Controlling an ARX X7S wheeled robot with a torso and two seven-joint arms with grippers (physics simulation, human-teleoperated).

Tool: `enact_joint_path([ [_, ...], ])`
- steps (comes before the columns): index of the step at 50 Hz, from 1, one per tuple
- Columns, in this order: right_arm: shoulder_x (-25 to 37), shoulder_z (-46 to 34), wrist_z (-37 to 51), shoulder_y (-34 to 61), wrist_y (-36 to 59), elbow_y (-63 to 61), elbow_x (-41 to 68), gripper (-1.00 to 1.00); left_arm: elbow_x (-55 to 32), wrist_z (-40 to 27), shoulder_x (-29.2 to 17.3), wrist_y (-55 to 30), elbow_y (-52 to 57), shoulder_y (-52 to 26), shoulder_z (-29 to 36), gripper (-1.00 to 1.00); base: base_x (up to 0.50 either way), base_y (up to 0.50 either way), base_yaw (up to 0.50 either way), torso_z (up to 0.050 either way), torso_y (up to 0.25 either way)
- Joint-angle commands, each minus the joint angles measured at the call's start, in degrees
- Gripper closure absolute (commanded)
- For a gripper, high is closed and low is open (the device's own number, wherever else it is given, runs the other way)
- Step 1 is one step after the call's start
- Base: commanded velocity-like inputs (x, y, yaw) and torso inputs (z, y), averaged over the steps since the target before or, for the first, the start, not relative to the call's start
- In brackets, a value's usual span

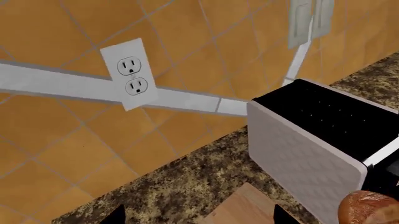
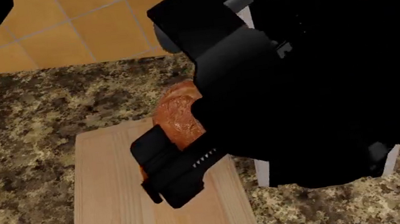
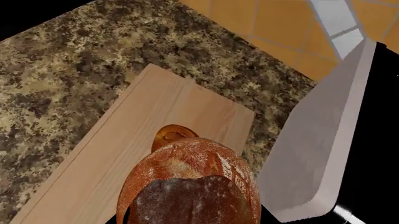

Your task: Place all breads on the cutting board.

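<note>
My right gripper [image 3: 194, 218] is shut on the round reddish-brown boule [image 3: 193, 182], one dark finger on each side of it. In the head view the gripper [image 2: 173, 170] holds the boule [image 2: 177, 115] over the far right part of the pale wood cutting board [image 2: 120, 207]. A small part of the golden-orange loaf [image 3: 171, 135] shows on the board [image 3: 156, 116], just beyond the boule; the rest is hidden. My left gripper [image 1: 198, 217] is open and empty above the counter near the board's corner [image 1: 243, 207]; the boule's edge [image 1: 371, 207] shows there too.
A toaster with white sides and a black top [image 1: 311, 135] stands right beside the board, against the orange tiled wall; it also shows in the right wrist view [image 3: 330, 140]. A white wall outlet [image 1: 132, 74] is on the wall. The speckled granite counter [image 2: 20, 140] surrounds the board.
</note>
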Motion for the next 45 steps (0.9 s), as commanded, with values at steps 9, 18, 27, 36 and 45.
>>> enact_joint_path([
  [9, -13.14, -6.13, -12.71, -1.41, 5.24, 16.36, -10.46, 1.0, -1.01, -1.58, -1.46, 1.34, 2.0, 1.11, -0.46, -1.0, 0.0, 0.0, 0.0, 0.0, 0.0],
  [18, -14.93, -7.64, -17.35, -5.66, 2.96, 17.69, -15.83, 1.0, -0.49, -0.83, -2.0, 2.09, 2.91, 2.47, 0.22, -1.0, 0.0, 0.0, 0.0, 0.0, 0.0],
  [27, -17.33, -9.18, -19.69, -7.52, 2.24, 19.03, -18.13, 1.0, 0.89, 0.54, -1.81, 2.94, 2.92, 2.86, 1.25, -1.0, 0.0, 0.0, 0.0, 0.0, 0.0],
  [36, -18.33, -10.44, -21.62, -9.18, 1.29, 20.36, -20.29, 1.0, 1.42, 1.18, -2.49, 3.62, 3.33, 3.92, 1.75, -1.0, 0.0, 0.0, 0.0, 0.0, 0.0],
  [45, -18.66, -10.84, -21.81, -9.66, 0.82, 20.67, -20.66, -1.0, 1.35, 1.13, -2.6, 3.47, 3.66, 4.01, 2.44, -1.0, 0.0, 0.0, 0.0, 0.0, 0.0],
])
